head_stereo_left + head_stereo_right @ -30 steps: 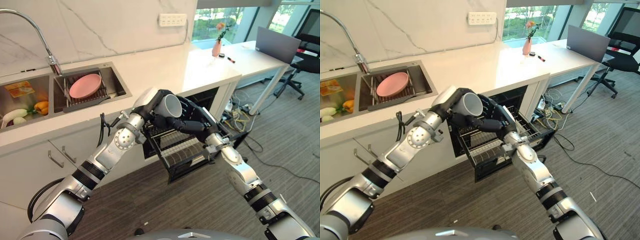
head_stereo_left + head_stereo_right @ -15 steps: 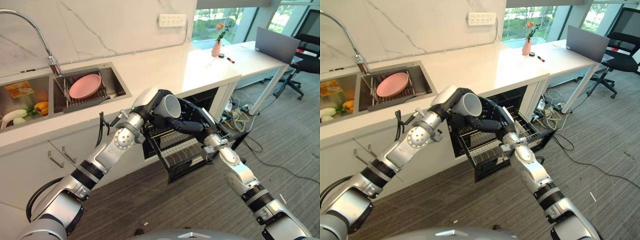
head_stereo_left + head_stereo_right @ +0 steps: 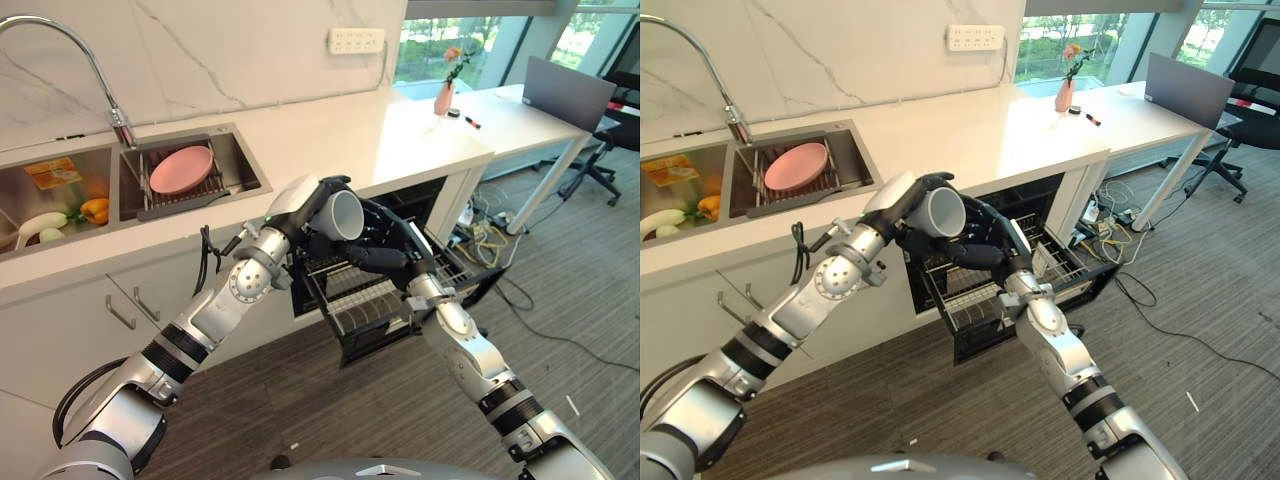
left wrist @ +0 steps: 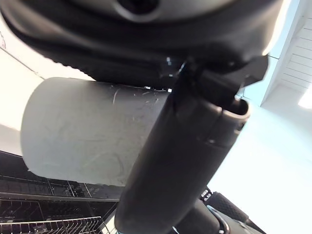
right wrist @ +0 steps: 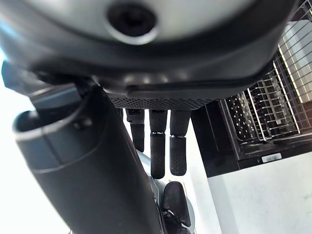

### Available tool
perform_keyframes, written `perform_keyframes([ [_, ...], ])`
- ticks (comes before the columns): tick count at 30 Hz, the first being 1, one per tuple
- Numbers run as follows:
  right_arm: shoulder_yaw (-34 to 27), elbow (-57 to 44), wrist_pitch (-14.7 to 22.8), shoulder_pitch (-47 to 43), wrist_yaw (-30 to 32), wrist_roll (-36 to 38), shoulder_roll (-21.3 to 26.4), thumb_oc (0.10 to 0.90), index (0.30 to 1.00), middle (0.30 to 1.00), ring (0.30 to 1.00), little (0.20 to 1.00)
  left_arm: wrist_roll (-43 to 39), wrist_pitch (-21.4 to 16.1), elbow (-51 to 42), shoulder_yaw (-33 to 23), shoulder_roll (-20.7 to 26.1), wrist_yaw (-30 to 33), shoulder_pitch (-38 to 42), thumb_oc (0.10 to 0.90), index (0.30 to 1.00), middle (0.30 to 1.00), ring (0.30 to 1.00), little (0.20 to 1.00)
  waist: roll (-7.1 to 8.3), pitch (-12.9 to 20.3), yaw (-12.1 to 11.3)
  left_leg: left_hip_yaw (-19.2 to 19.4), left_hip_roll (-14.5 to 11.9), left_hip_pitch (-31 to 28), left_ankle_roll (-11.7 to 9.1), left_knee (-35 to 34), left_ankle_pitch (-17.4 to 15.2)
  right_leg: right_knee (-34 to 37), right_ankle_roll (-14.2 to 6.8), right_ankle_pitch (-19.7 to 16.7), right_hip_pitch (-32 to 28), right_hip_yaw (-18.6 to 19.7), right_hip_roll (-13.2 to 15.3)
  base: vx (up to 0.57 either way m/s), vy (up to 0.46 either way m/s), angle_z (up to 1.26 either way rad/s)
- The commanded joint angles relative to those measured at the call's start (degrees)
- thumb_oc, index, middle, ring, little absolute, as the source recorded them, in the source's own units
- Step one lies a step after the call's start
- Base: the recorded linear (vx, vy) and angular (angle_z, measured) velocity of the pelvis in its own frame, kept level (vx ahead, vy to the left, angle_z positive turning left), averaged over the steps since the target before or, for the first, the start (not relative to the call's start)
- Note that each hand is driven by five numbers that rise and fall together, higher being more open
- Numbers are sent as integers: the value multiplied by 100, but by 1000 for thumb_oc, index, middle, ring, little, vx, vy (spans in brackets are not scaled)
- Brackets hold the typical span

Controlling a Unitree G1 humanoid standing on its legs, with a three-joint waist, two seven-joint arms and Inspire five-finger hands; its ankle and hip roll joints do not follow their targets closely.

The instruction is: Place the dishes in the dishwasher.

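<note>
A pale grey cup [image 3: 341, 213] lies on its side in my left hand [image 3: 303, 204], mouth turned to the right; the fingers and thumb [image 4: 180, 161] curl round the cup [image 4: 87, 131]. It hangs above the pulled-out black dishwasher rack [image 3: 378, 338] under the counter. My right hand [image 3: 383, 250] is open just below and right of the cup, its straight fingers [image 5: 159, 146] reaching behind the cup's right side. Part of the wire rack [image 5: 263, 117] shows beside them. A pink plate [image 3: 181, 168] stands in the drainer in the right sink basin.
The left basin [image 3: 60, 195] holds vegetables and a packet, under a tall tap [image 3: 105, 90]. The white counter [image 3: 350, 135] runs right to a vase [image 3: 444, 98]. A desk with a laptop [image 3: 568, 92] and cables on the floor [image 3: 490, 240] lie to the right.
The whole picture has shifted a little to the right, so the camera moved. Both hands keep nearly the same pose, the cup still over the rack.
</note>
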State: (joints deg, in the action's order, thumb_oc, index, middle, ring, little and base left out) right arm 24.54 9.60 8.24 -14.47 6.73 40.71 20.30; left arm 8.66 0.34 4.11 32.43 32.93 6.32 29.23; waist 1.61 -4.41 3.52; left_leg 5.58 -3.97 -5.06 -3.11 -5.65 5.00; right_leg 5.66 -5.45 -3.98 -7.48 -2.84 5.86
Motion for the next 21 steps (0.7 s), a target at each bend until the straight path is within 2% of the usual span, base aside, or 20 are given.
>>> perform_keyframes([
  [1, -995, -435, 818, -980, 499, 677, -698, 400, 300, 300, 300, 300, -116, -1459, -1431, 647, -904, 38, 192, 800, 900, 900, 900, 900, 25, 261, -258, 640, -237, -497, -260, 65, -640, -249, -368, 165, 120, -692, 234, 0, 0, 0],
  [5, -1030, -486, 868, -931, 532, 736, -740, 400, 300, 300, 300, 300, -140, -1446, -1454, 560, -910, 159, 101, 800, 900, 900, 900, 900, 23, 255, -272, 626, -240, -499, -266, 65, -637, -235, -366, 166, 106, -707, 237, 0, 0, 0],
  [6, -1026, -486, 867, -937, 543, 727, -733, 400, 300, 300, 300, 300, -152, -1448, -1462, 554, -916, 183, 95, 425, 338, 338, 338, 338, 24, 251, -274, 622, -240, -496, -266, 65, -636, -233, -366, 165, 106, -709, 236, 0, 0, 0],
  [7, -1009, -504, 869, -938, 530, 721, -728, 400, 300, 300, 300, 300, -152, -1449, -1465, 571, -905, 161, 99, 400, 300, 300, 300, 300, 22, 250, -271, 620, -242, -498, -267, 65, -638, -228, -365, 161, 105, -708, 237, 0, 0, 0],
  [13, -947, -547, 875, -1005, 438, 888, -758, 400, 300, 300, 300, 300, -13, -1459, -1412, 641, -870, 142, 203, 400, 300, 300, 300, 300, 6, 247, -265, 618, -240, -501, -274, 65, -640, -211, -362, 161, 92, -706, 231, 0, 0, 0],
  [14, -945, -568, 883, -1005, 465, 901, -773, 488, 432, 432, 432, 432, 8, -1454, -1412, 640, -868, 169, 184, 400, 300, 300, 300, 300, 3, 247, -269, 615, -240, -502, -273, 65, -640, -212, -360, 164, 92, -705, 230, 0, 0, 0],
  [15, -936, -587, 894, -1006, 477, 904, -785, 800, 900, 900, 900, 900, 53, -1447, -1406, 641, -865, 194, 184, 400, 300, 300, 300, 300, 1, 247, -270, 612, -242, -502, -273, 65, -637, -213, -360, 164, 93, -707, 229, 0, 0, 0],
  [18, -939, -612, 902, -1010, 480, 921, -789, 800, 900, 900, 900, 900, 145, -1455, -1387, 677, -874, 190, 196, 400, 300, 300, 300, 300, -5, 244, -267, 614, -247, -499, -276, 65, -633, -214, -361, 170, 96, -715, 224, 0, 0, 0],
  [19, -919, -626, 888, -1035, 477, 899, -777, 574, 561, 561, 561, 561, 194, -1462, -1365, 717, -884, 181, 223, 400, 300, 300, 300, 300, -8, 244, -266, 604, -245, -495, -275, 65, -634, -216, -362, 167, 104, -718, 220, 0, 0, 0],
  [20, -916, -628, 891, -1044, 473, 903, -776, 566, 549, 549, 549, 549, 212, -1473, -1360, 740, -883, 172, 233, 400, 300, 300, 300, 300, -9, 245, -265, 605, -247, -496, -277, 65, -632, -217, -362, 167, 102, -724, 218, 0, 0, 0],
  [21, -916, -631, 894, -1046, 472, 912, -778, 577, 566, 566, 566, 566, 211, -1477, -1358, 753, -884, 162, 236, 400, 300, 300, 300, 300, -11, 249, -263, 603, -246, -496, -277, 65, -633, -214, -362, 167, 100, -724, 218, 0, 0, 0],
])
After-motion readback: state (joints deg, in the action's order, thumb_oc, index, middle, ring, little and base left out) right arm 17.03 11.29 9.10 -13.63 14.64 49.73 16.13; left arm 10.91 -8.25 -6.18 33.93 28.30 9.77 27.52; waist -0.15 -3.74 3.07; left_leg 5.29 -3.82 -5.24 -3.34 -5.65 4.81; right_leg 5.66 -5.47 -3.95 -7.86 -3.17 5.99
